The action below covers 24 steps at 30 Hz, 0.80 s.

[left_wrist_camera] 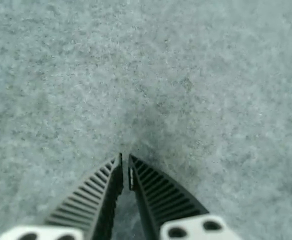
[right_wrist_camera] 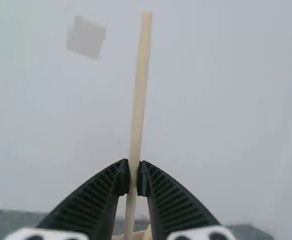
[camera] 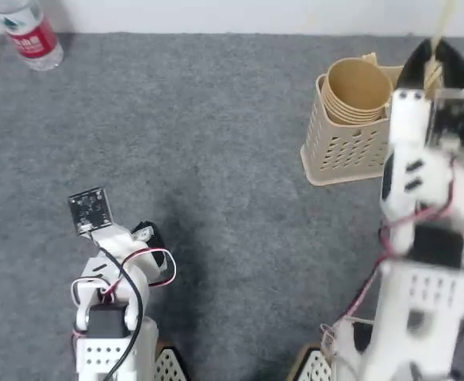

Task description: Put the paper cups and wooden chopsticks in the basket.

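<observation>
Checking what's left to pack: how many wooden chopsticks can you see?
1. The chopstick is pinched in the right hand, up by the basket. Others may be hidden inside the basket.

Grey felt table (camera: pixel 216 159) bears a basket (camera: pixel 339 151); a bottle (camera: pixel 29 36) well apart.

Basket (camera: pixel 339 155) half behind right arm (camera: pixel 412 171)

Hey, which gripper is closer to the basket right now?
Right. The right gripper, shut on a chopstick, is at the right end of the basket; the left gripper is shut over bare mat, far from it.
</observation>
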Each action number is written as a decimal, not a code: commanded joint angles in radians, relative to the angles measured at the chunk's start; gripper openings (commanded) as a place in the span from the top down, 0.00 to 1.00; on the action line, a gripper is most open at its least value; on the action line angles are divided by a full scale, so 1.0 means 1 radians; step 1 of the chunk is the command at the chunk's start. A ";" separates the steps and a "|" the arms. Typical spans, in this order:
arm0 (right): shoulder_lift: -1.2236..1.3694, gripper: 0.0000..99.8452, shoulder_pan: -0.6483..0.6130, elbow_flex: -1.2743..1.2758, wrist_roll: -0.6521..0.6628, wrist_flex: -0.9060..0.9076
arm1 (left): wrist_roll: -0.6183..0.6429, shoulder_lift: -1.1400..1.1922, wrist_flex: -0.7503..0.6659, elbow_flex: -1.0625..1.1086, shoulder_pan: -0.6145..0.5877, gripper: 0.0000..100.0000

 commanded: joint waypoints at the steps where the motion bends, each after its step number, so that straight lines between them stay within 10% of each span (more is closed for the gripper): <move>1: 0.119 0.99 0.025 -0.068 0.008 -0.137 | -0.011 -0.011 0.002 -0.007 0.015 0.99; 12: 0.394 0.99 0.054 0.161 0.011 -0.699 | -0.015 -0.009 0.005 -0.007 0.080 0.99; 21: 0.473 0.98 0.082 0.215 0.012 -0.727 | -0.015 -0.009 0.003 -0.007 0.086 0.99; 24: 0.473 0.83 0.082 0.212 0.014 -0.685 | -0.015 -0.009 0.003 -0.007 0.086 0.99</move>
